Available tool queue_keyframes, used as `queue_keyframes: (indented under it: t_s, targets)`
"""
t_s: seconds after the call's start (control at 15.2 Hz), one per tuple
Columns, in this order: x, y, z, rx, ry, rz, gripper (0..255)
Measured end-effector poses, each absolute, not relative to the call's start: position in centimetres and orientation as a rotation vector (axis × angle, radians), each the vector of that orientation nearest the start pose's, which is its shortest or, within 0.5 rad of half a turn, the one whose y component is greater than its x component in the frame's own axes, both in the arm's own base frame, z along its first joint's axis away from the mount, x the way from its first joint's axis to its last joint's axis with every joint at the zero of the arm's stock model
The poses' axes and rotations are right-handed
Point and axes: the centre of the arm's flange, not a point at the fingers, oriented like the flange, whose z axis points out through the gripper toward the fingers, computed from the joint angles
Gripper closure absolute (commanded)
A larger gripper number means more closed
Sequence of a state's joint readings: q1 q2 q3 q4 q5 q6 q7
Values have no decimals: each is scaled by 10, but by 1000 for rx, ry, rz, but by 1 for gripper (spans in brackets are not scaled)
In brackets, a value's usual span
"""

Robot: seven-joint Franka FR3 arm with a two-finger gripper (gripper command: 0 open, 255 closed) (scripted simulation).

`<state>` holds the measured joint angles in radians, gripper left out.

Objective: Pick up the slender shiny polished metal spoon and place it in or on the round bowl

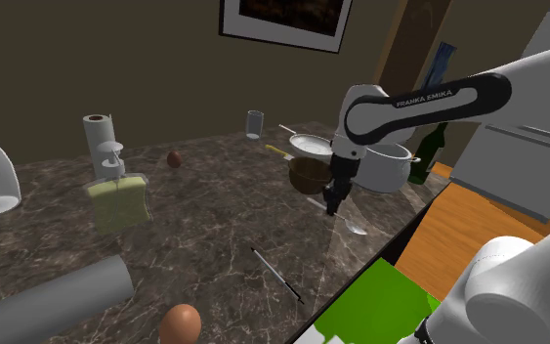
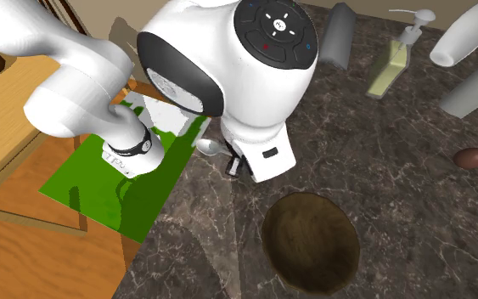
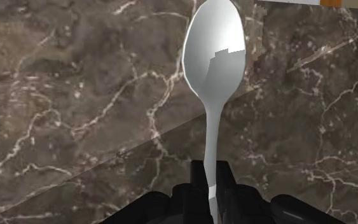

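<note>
A slender shiny spoon (image 3: 212,60) is clasped by its handle between my black fingers (image 3: 198,186); its oval end points away from the gripper (image 3: 210,191), over the dark marble counter (image 3: 75,95). In the shoulder view the gripper (image 1: 334,202) hangs just beyond the round brown bowl (image 1: 308,174), toward the counter's edge, and the spoon (image 1: 353,226) slants down from it to the marble. The second exterior view has the spoon's end (image 2: 207,146) poking out from under the white hand, with the brown bowl (image 2: 311,241) beside it.
A grey pot (image 1: 386,166), a white dish (image 1: 310,145), a green bottle (image 1: 425,154) and a glass (image 1: 254,122) stand behind the bowl. A soap dispenser (image 1: 116,192), paper roll (image 1: 97,132), two brown eggs (image 1: 176,158) (image 1: 180,322), a thin dark stick (image 1: 277,275) and a grey cylinder (image 1: 58,298) lie on the counter.
</note>
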<state>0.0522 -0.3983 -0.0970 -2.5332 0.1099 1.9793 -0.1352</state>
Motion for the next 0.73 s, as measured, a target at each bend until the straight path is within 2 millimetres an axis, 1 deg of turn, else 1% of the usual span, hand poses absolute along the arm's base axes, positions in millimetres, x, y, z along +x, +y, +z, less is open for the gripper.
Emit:
queue_keyframes:
  t_s: [0.33, 0.73]
  targets:
    - [393, -12, 428, -2985, -73, 218, 255]
    - [393, -9, 459, -2985, -73, 219, 255]
